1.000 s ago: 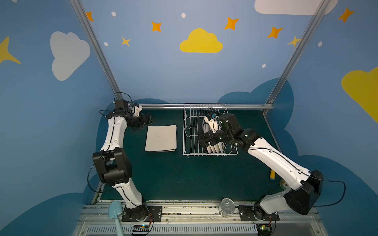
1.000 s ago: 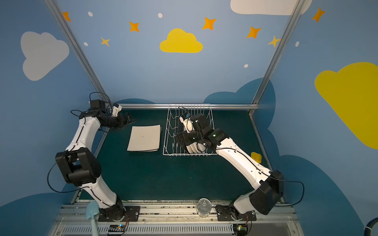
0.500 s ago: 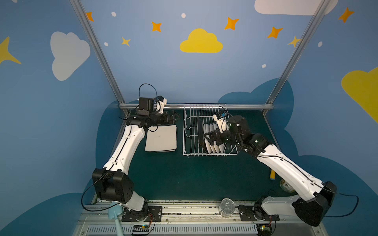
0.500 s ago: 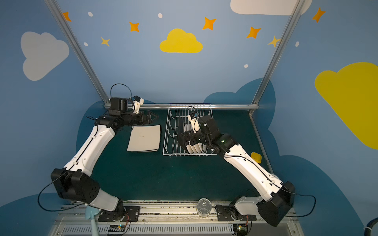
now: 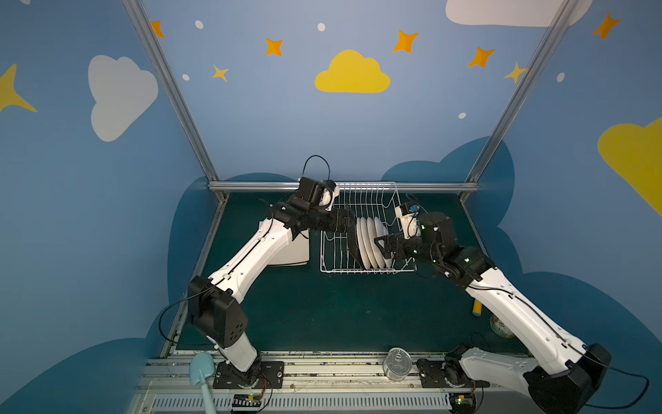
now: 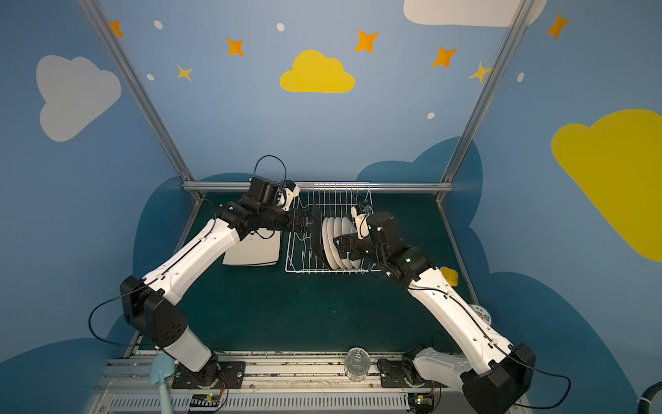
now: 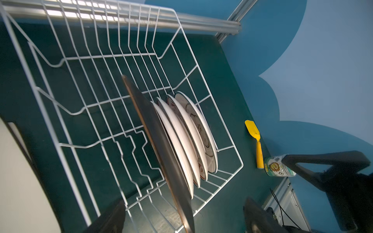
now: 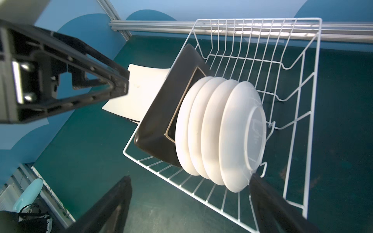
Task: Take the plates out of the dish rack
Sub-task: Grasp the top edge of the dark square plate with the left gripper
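The white wire dish rack (image 5: 365,271) (image 6: 322,271) stands at the back middle of the green table. A black square plate (image 5: 353,238) (image 7: 161,145) (image 8: 161,113) stands on edge in it, with several round white plates (image 5: 372,243) (image 6: 338,247) (image 8: 222,133) upright right behind it. Cream square plates (image 5: 292,251) (image 6: 256,252) lie flat left of the rack. My left gripper (image 5: 349,222) (image 7: 184,219) is open, and the black plate's upper edge runs between its fingers without touching either. My right gripper (image 5: 381,247) (image 8: 191,201) is open beside the outermost white plate, holding nothing.
A yellow spatula (image 7: 255,139) (image 5: 477,308) and a printed jar (image 7: 276,166) lie right of the rack by the wall. A clear jar (image 5: 396,363) and a pale blue spatula (image 5: 200,372) sit on the front rail. An aluminium rail (image 5: 344,186) runs behind the rack.
My left arm swung from the back left corner over to the rack and now straddles the black plate, jaws slightly narrower. My right gripper drew back off the white plates toward the right.
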